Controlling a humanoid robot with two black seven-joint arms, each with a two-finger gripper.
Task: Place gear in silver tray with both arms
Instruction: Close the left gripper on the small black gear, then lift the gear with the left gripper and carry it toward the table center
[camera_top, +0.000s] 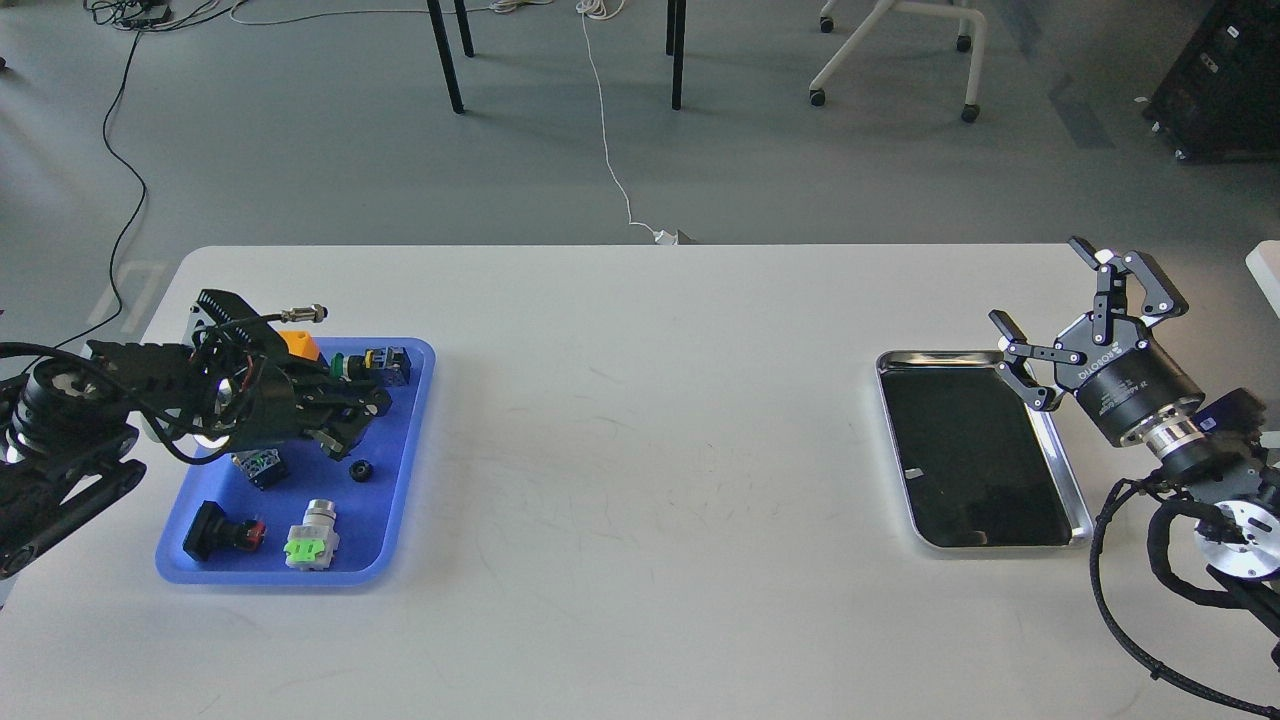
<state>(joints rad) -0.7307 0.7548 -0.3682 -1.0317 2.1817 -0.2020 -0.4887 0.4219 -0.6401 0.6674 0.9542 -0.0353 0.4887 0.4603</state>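
Blue plastic tray (395, 520) w/ small black gear (361, 469) just below left gripper (345, 425), fingers unclear; shiny rectangular silver tray (1055, 470) bare, right gripper (1045, 300) fingers apart.

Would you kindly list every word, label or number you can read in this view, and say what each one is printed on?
"ROBOTIQ": white letters on the black body of the right pincer, seen at a slant.
Small white print lower on that same body: too small to read.
Parts in the blue tray, including the green-and-silver switch: no legible text.
Left pincer: dark, no lettering readable.
Silver tray: a small white label, no legible text.
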